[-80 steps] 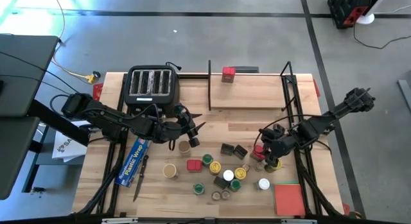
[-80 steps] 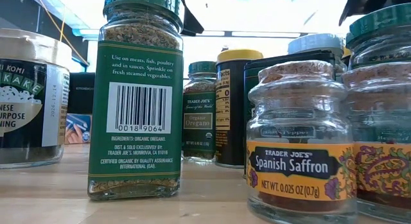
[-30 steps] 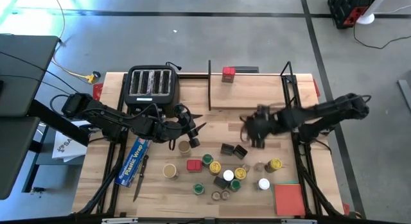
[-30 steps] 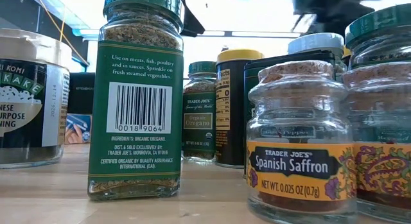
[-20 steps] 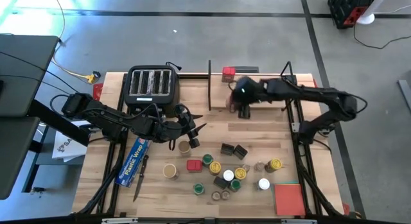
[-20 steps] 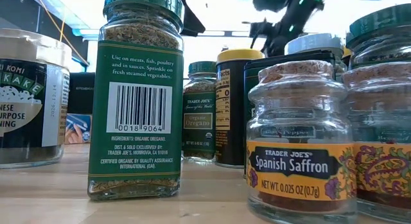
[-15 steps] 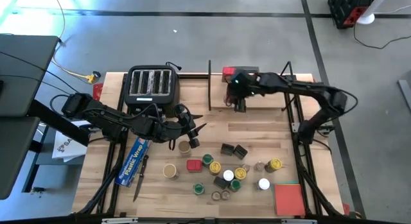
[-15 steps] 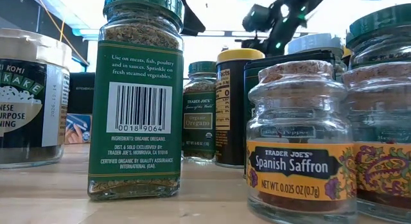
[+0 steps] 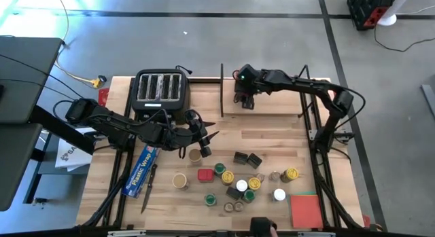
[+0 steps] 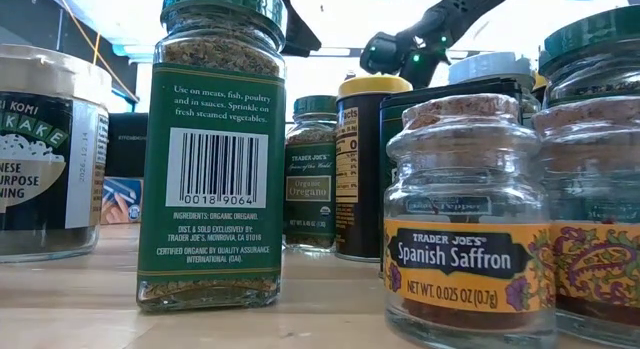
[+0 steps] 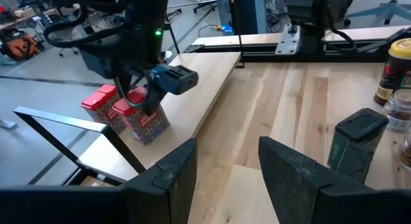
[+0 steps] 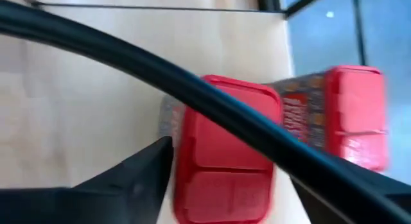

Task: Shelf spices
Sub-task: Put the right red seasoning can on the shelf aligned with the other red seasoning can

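Nearest the low camera, small clear glass jars stand on the pale wood desk (image 9: 272, 138): a squat ribbed Spanish Saffron jar (image 10: 468, 221) with a cork-coloured top, and a taller oregano jar (image 10: 213, 154) with a green label and dark green lid. Behind them sits a round can with a yellow lid (image 10: 362, 169).

From above, the remaining spices (image 9: 241, 177) form a loose cluster on the front half of the desk: round lids in green, yellow, white and tan, three black boxes, one flat red tin (image 9: 205, 174).

Left pincer (image 9: 204, 138) hovers well above the desk beside a tan-lidded jar (image 9: 195, 155); its dark fingers (image 11: 174, 169) stand apart with nothing between them.

Farther back, the shelf (image 9: 262, 101), a smooth light-wood board between thin black rod frames, carries two red rectangular tins side by side near its left end. Right pincer (image 9: 245, 98) is directly over the nearer red tin (image 11: 145, 119), jaws spread and straddling its top; whether the pads touch it cannot be told. The second red tin (image 11: 101, 106) stands upright just beside it.

A black four-slot toaster (image 9: 160, 89) sits to the left of the shelf.
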Available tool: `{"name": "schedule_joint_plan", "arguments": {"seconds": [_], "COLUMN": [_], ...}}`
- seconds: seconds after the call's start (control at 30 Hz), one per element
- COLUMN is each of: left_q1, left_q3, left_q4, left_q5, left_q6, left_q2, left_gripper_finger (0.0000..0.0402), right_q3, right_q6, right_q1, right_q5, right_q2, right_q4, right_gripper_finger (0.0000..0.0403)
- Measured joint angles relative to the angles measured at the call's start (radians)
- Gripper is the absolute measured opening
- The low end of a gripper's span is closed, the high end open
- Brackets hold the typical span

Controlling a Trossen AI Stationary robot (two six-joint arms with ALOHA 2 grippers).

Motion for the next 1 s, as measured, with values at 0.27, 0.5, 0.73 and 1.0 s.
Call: {"name": "schedule_joint_plan", "arguments": {"seconds": [0.27, 0.5, 0.73, 1.0], "left_q1": [0.0, -0.001, -0.009, -0.013], "left_q3": [0.0, 0.0, 0.0, 0.0], "left_q4": [-0.001, -0.001, -0.005, -0.003], "left_q5": [0.0, 0.018, 0.026, 0.021], "left_q6": [-0.008, -0.017, -0.019, -0.018], "left_q2": [0.0, 0.0, 0.0, 0.0], "left_gripper_finger": [0.0161, 0.0161, 0.0161, 0.0161], "right_q3": [0.0, 0.0, -0.208, -0.48], "right_q6": [-0.045, -0.011, 0.095, 0.229], "right_q1": [0.003, 0.032, 0.057, 0.057], "right_q5": [0.04, 0.016, -0.173, -0.212], "right_q2": [-0.04, -0.145, -0.331, -0.357], "right_q4": [0.037, -0.027, 0.055, 0.359], "right_gripper_finger": [0.0313, 0.0298, 0.0223, 0.0138]}}
